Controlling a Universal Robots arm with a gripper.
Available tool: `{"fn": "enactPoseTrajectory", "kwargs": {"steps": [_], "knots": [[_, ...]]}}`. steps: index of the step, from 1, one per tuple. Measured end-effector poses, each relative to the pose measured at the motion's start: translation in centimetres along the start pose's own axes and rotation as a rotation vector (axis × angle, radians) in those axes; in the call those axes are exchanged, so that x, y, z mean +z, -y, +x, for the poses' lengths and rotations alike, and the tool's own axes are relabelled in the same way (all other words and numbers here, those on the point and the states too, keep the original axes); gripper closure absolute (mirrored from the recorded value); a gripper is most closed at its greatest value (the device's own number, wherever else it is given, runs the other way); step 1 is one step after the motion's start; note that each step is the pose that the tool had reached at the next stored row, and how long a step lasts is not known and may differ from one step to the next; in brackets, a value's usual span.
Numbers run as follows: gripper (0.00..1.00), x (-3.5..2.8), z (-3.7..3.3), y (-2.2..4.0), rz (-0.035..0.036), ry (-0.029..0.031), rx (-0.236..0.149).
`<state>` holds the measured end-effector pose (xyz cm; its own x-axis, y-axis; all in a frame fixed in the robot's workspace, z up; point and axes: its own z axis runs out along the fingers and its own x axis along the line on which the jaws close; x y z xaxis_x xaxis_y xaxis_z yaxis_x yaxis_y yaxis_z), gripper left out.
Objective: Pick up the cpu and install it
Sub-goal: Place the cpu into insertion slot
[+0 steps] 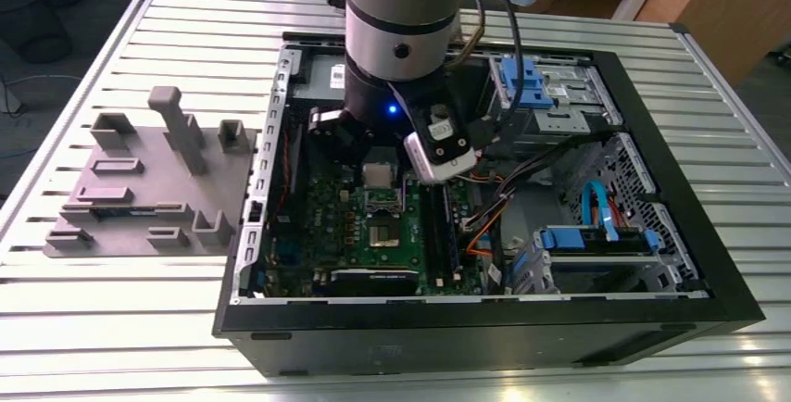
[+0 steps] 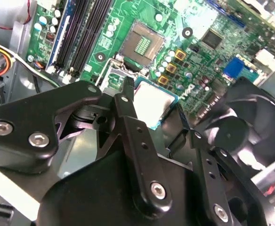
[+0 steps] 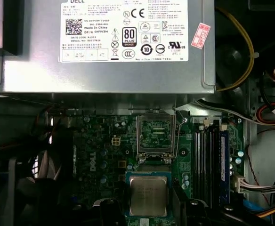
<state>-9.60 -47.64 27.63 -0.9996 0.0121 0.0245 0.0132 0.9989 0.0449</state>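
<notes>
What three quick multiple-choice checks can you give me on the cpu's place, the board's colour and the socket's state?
1. Where is the cpu?
A) already installed
B) held in the gripper above the motherboard
C) on the grey fixture

2. What colour is the motherboard?
A) green
B) red
C) white

3. What state is the socket in?
A) filled with a chip
B) covered by a cooler
C) open and empty

Answers:
1 B: in both wrist views the chip sits between the gripper's fingers, beside the socket and not in it.
2 A: the second wrist view shows a green board.
3 C: its bare contacts show inside the metal frame.
</notes>
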Motion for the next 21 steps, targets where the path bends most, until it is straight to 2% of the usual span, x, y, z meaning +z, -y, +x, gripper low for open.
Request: {"fn": "enactPoseTrajectory", "kwargs": {"steps": [7, 15, 21], "knots": [[0.53, 1.25, -0.61, 0.09, 0.0001, 0.0, 0.0], [0.53, 2.7, -0.72, 0.24, 0.0, 0.0, 0.0], [0.53, 3.73, -0.75, 1.39, 0.0001, -0.0001, 0.0]]}}
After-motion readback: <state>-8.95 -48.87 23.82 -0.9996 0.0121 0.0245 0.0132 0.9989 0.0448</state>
